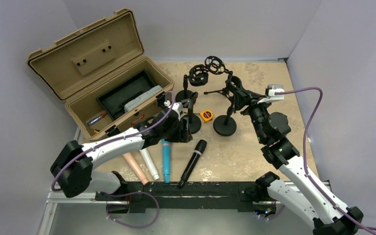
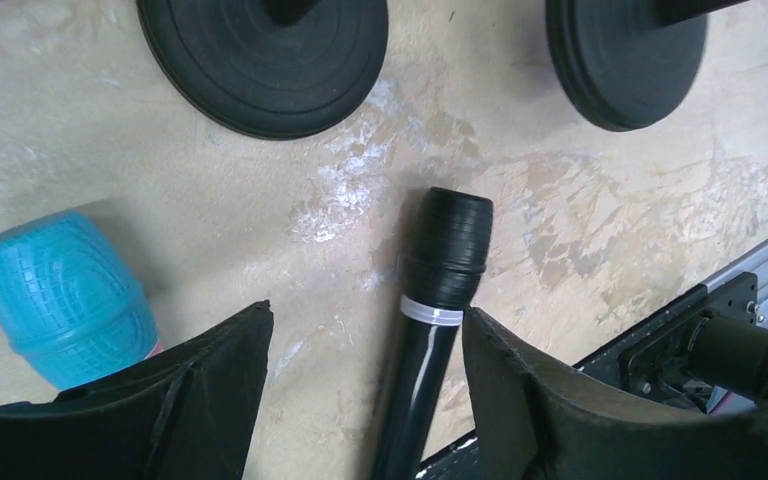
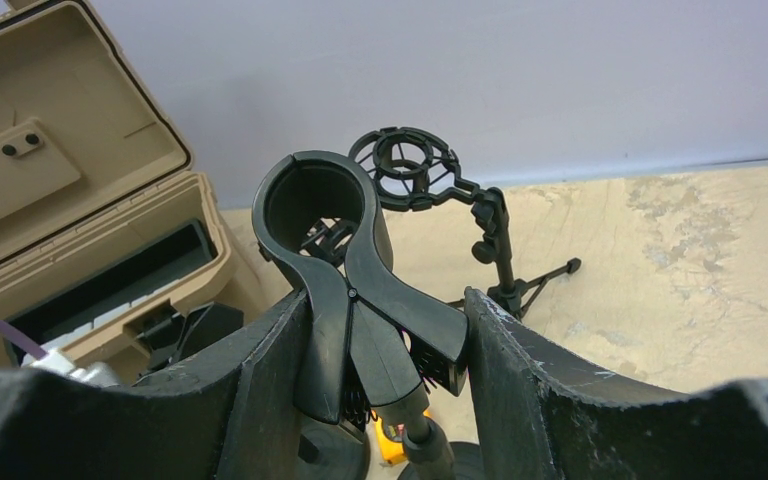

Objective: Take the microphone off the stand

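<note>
The black microphone (image 1: 192, 163) lies flat on the table, out of any stand. In the left wrist view the black microphone (image 2: 432, 318) runs between my left fingers, close to the right one. My left gripper (image 2: 365, 335) is open above it and holds nothing; from above it (image 1: 180, 131) hovers just behind the microphone's head. The stand (image 1: 224, 125) has a round black base and a spring clip (image 3: 332, 235) whose ring is empty. My right gripper (image 3: 385, 340) is shut on the clip's handles, and from above it (image 1: 239, 95) is at the stand's top.
An open tan toolbox (image 1: 103, 83) stands at the back left. Two other round-base stands (image 1: 192, 122), two shock mounts (image 1: 199, 76) and an orange tape measure (image 1: 206, 115) crowd the middle. Teal (image 1: 166, 159), white (image 1: 149, 164) and pink (image 1: 136, 168) microphones lie left of the black one. A black rail (image 1: 200, 188) runs along the front.
</note>
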`<state>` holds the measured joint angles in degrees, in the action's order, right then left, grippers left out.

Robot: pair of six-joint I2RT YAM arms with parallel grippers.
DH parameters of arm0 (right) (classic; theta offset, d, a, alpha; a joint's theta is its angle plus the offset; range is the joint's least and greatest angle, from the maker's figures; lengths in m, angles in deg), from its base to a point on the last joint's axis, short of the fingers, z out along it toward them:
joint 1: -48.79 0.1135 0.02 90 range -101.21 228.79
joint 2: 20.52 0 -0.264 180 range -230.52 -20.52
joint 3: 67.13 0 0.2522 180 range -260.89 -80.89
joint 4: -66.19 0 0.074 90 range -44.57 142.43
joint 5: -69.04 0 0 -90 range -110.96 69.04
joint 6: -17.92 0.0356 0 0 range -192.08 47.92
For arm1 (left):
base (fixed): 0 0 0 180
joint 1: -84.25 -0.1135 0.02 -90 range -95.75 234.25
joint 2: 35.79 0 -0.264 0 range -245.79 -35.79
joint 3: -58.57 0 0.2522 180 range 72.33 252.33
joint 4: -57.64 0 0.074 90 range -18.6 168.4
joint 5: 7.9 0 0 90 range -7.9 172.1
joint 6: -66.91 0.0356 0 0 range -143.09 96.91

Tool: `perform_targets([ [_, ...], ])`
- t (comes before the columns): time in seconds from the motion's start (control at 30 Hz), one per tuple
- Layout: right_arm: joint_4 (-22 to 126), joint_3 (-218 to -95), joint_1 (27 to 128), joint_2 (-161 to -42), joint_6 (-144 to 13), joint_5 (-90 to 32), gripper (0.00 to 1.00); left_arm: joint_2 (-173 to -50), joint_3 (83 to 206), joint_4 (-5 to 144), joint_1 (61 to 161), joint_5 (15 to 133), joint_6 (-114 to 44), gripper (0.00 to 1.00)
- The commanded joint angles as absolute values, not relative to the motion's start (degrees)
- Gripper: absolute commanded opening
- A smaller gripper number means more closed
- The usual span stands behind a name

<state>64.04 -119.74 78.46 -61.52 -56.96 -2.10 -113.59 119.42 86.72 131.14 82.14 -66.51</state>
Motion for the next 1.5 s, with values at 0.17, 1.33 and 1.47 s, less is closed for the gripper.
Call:
perform_targets([
  [0.17, 68.8, -120.9, 78.5, -59.8, -53.9, 5.1, 0.0, -97.8, 119.0, 89.6, 131.0, 83.0, -59.1, 0.68],
  [1.33, 86.0, -122.7, 78.3, -72.9, -63.4, 47.3, 0.0, -76.7, 145.6, 103.6, 131.0, 94.0, -25.8, 0.76],
  [1.47, 90.1, -125.6, 76.0, -76.4, -66.7, 46.1, 0.0, -77.3, 144.1, 101.6, 131.0, 96.4, -23.4, 0.76],
])
